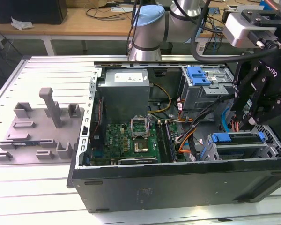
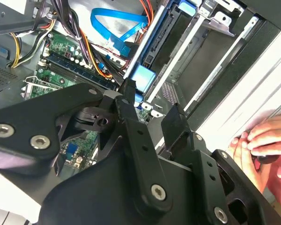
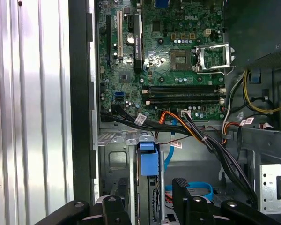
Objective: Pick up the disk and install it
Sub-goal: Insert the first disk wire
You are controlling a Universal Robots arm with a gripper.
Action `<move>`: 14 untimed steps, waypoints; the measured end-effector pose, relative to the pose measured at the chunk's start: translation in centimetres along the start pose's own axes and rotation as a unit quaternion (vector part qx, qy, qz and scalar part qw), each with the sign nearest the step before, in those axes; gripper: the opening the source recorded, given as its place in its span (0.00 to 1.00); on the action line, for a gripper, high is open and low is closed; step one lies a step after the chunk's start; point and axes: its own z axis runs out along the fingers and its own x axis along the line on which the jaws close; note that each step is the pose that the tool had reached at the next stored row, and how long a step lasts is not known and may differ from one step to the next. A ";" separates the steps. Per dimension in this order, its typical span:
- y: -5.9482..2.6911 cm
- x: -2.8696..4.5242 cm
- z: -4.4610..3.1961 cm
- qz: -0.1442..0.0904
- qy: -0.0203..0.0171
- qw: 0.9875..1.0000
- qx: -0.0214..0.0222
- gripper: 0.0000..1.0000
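Note:
The disk point(image 1: 237, 138) sits edge-up in the drive bay at the front corner of the open computer case, on the exterior view's right, with its blue carrier along the top. In both wrist views its blue end tab point(image 3: 147, 157) point(image 2: 142, 78) pokes out of the metal bay. My gripper point(image 1: 251, 123) hangs just above that bay. It is open point(image 3: 150, 199), one black finger point(image 3: 116, 208) on each side of the tab and neither touching it. The same straddle shows in the second wrist view, with the gripper point(image 2: 148, 107) just behind the tab.
The case point(image 1: 178, 183) lies open with its motherboard point(image 1: 131, 138), power supply point(image 1: 126, 91) and cable bundles point(image 3: 196, 136) exposed. A blue latch point(image 1: 198, 75) tops the rear drive cage. A grey fixture plate point(image 1: 37, 131) lies on the exterior view's left. A person's hand point(image 2: 267, 140) rests beside the case.

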 end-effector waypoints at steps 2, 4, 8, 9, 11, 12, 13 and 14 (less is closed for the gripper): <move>0.00 0.00 0.00 0.000 0.000 1.000 0.000 0.50; 0.00 0.00 0.01 0.000 0.000 1.000 0.000 0.50; 0.01 -0.37 0.04 0.000 0.006 1.000 0.000 0.50; 0.01 -0.58 0.04 0.000 0.008 1.000 0.000 0.50; 0.03 -1.05 0.04 0.000 0.013 1.000 0.000 0.50; 0.04 -1.38 0.05 0.000 0.020 1.000 0.001 0.50; 0.05 -1.71 0.05 0.001 0.030 1.000 0.001 0.50; 0.06 -2.01 0.06 0.001 0.038 0.999 0.001 0.50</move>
